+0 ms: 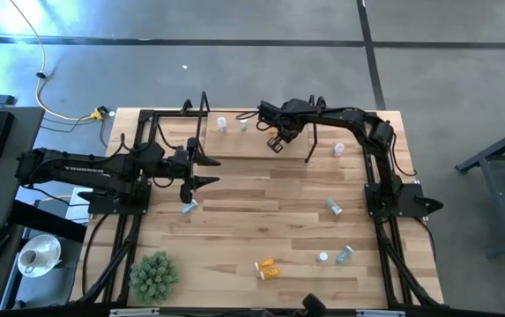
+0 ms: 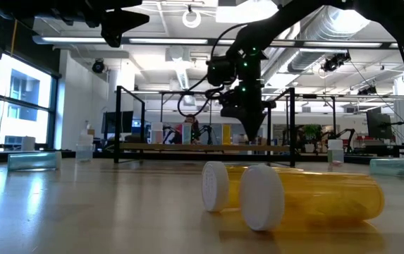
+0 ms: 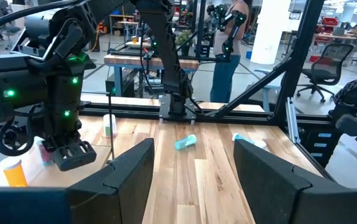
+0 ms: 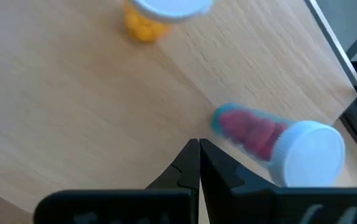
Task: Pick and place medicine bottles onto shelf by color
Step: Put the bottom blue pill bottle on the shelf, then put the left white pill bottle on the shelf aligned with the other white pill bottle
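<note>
Two dark arms are working the medicine sort, and the coming move is turning on the left gripper (image 1: 201, 172), whose fingers are standing spread and empty above the tabletop (image 1: 261, 211) in front of the shelf (image 1: 252, 145). A teal bottle (image 1: 189, 208) is lying on its side on the wood just beside and below that gripper, on the side away from the shelf. From overhead its long axis appears to be running slantwise across the table, though which end carries the cap is too small to tell. By position, the left arm is much the nearer one to it.

Over the shelf, the right gripper (image 1: 274, 139) is hanging with its fingers (image 4: 194, 163) clenched on nothing. In its wrist view a bottle with reddish contents (image 4: 278, 142) is showing close beneath those fingers on pale wood, with its white cap toward the camera, and an orange bottle (image 4: 159, 15) is standing a little farther off.

Elsewhere, two orange bottles (image 1: 268, 267) are lying side by side near the front edge, long axes roughly across the table. More teal bottles are scattered on the right half, well apart from either gripper.
</note>
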Available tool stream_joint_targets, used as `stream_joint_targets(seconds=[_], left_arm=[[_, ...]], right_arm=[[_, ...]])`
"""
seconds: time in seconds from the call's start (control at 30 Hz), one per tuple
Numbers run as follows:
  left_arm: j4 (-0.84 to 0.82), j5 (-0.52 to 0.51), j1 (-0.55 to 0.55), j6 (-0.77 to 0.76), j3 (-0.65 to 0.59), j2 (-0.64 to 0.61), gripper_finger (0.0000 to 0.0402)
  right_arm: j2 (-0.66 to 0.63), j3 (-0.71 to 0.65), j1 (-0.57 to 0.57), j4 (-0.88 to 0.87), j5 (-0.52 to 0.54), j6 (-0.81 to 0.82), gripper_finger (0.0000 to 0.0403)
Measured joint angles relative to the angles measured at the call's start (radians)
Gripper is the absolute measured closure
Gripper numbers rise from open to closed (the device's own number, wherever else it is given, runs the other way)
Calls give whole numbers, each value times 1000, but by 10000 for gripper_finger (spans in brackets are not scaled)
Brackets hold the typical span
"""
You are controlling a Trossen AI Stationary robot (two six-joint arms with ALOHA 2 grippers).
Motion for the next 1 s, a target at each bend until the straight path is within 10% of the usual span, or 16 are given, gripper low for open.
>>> stream_joint_targets(seconds=[1.0], left_arm=[[-4, 0, 0, 0, 0, 0, 193]], right_arm=[[-45, 0, 20, -6, 42, -43, 403]])
